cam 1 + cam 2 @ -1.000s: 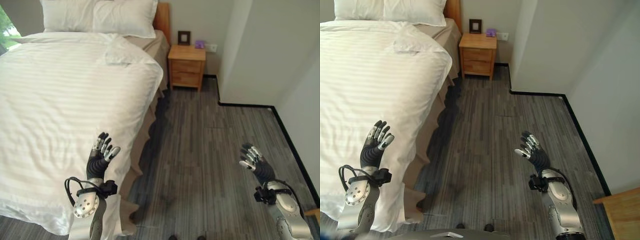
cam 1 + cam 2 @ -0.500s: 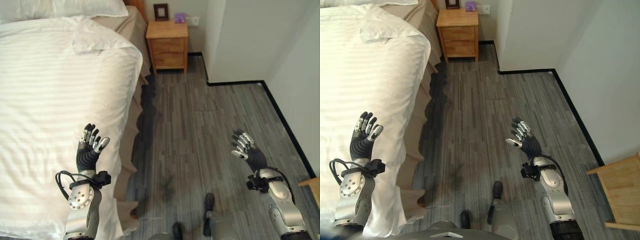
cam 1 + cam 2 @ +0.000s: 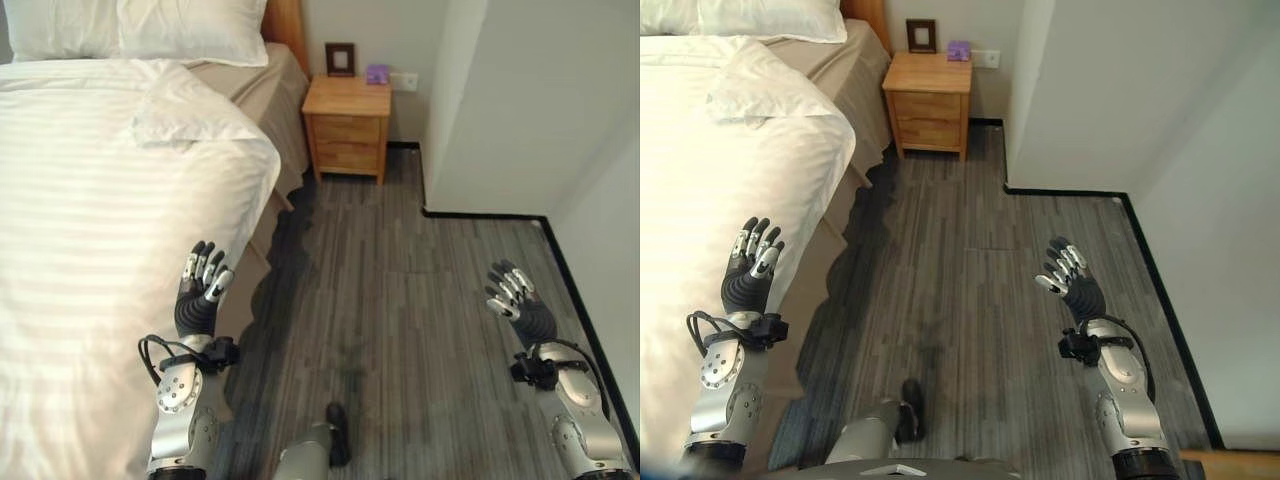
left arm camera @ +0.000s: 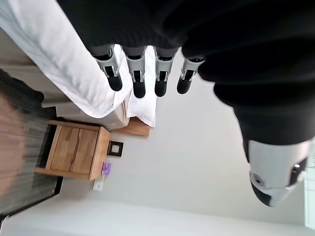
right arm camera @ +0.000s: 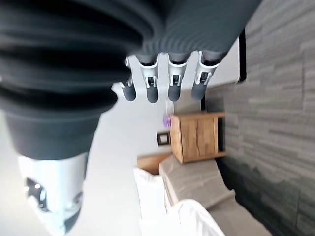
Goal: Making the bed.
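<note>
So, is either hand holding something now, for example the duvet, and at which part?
Nothing is held. The left hand is raised beside the edge of the duvet with relaxed fingers, and the right hand is open over the floor.

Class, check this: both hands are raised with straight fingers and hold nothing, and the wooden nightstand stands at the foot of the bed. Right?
One thing is wrong. The nightstand stands at the head of the bed, beside the pillows, as the left eye view shows. The left hand and right hand are raised, fingers straight, holding nothing.
</note>
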Motion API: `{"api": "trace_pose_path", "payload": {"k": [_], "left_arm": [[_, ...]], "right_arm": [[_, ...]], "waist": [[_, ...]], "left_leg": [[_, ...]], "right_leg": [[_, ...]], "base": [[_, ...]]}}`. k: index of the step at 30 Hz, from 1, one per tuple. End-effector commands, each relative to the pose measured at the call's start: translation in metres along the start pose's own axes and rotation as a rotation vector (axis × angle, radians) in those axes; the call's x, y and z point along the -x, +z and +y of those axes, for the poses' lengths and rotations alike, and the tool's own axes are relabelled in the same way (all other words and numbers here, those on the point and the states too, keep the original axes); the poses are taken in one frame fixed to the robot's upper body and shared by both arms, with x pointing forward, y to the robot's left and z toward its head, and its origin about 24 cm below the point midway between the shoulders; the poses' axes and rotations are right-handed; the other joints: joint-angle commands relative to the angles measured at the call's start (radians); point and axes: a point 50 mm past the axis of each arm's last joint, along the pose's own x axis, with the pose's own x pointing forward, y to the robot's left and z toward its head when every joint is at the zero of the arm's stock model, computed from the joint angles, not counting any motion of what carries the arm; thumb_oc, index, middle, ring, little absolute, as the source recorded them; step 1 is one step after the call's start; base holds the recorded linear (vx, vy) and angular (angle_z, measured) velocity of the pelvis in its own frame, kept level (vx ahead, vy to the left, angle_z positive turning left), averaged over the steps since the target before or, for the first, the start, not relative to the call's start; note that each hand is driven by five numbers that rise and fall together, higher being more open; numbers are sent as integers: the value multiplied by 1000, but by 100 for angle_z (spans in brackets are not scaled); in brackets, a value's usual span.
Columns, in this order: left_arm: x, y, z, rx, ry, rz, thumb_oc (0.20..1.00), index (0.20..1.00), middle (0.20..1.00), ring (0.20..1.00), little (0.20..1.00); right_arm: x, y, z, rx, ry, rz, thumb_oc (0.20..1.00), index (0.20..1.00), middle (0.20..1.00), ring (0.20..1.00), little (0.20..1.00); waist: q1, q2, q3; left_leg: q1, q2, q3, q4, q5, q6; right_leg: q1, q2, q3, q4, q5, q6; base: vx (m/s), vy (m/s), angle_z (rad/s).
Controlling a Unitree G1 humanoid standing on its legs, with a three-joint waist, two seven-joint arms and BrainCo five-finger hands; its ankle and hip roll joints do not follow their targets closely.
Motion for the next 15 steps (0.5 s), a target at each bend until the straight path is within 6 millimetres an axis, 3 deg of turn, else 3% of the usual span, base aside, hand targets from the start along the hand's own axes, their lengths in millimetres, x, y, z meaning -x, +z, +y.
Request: {"api": "trace_pose_path", "payload": {"k": [1,2,3,4,5,6,9,10,11,12,13,15], "left_arm": [[-9,42,18,-76,45,-195,1000,1000,1000,1000,1000],[-8,42,19,-79,47,-194,1000,1000,1000,1000,1000],[-6,42,23,-109,57,-194,1000,1000,1000,1000,1000],[-9,43,23,-131,57,-193,1000,1000,1000,1000,1000],[-10,45,21,-127,59,-200,1000,1000,1000,1000,1000],[-11,48,18,-108,50,-222,1000,1000,1000,1000,1000],[-16,48,14,-119,32,-218,1000,1000,1000,1000,1000],[-17,49,14,-131,24,-219,1000,1000,1000,1000,1000],[-17,49,14,-131,24,-218,1000,1000,1000,1000,1000],[-16,49,13,-114,5,-217,1000,1000,1000,1000,1000],[-15,49,14,-106,-2,-213,1000,1000,1000,1000,1000],[-15,46,14,-95,-5,-202,1000,1000,1000,1000,1000]], "right_arm": [[-18,38,11,-25,114,-180,1000,1000,1000,1000,1000],[-18,37,12,-28,117,-179,1000,1000,1000,1000,1000],[-19,32,22,-41,174,-166,1000,1000,1000,1000,1000],[-19,29,25,-22,183,-152,1000,1000,1000,1000,1000],[-19,28,27,-35,179,-151,1000,1000,1000,1000,1000],[-20,26,32,-72,188,-155,1000,1000,1000,1000,1000],[-20,26,40,-77,214,-155,1000,1000,1000,1000,1000],[-20,25,42,-99,225,-155,1000,1000,1000,1000,1000],[-20,25,42,-100,226,-155,1000,1000,1000,1000,1000],[-20,24,41,-102,231,-143,1000,1000,1000,1000,1000],[-19,24,39,-103,220,-143,1000,1000,1000,1000,1000],[-16,22,35,-102,199,-138,1000,1000,1000,1000,1000]], "waist": [[61,-19,-41],[63,-21,-40],[82,-45,-57],[86,-51,-49],[80,-52,-36],[71,-34,-23],[34,-4,24],[34,9,27],[31,12,28],[27,37,34],[30,40,33],[33,44,28]], "left_leg": [[100,76,112,-9,81,-87],[104,74,116,-8,75,-84],[143,41,105,25,6,-26],[179,19,98,34,-30,8],[215,1,84,25,-49,32],[259,14,79,13,-56,46],[379,13,52,-52,-70,81],[395,26,49,-64,-55,76],[397,30,45,-64,-54,73],[412,63,30,-65,-42,55],[414,73,23,-65,-47,45],[412,102,19,-64,-52,24]], "right_leg": [[-25,16,22,-22,144,8],[-23,12,26,-18,140,11],[-44,-50,-7,177,263,81],[-111,-105,-5,403,398,154],[-181,-147,10,605,466,182],[-237,-175,3,690,488,168],[-374,-253,-20,867,371,138],[-391,-267,-39,808,320,126],[-384,-263,-46,801,319,122],[-394,-253,-63,657,267,97],[-397,-242,-53,550,245,92],[-370,-178,1,267,252,73]], "base": [[483,11,-4],[780,103,-4],[764,194,6],[926,251,3],[581,229,8],[480,187,22],[403,99,70],[299,9,53],[378,-94,67],[339,-166,66],[438,-229,80],[265,-235,44]]}}
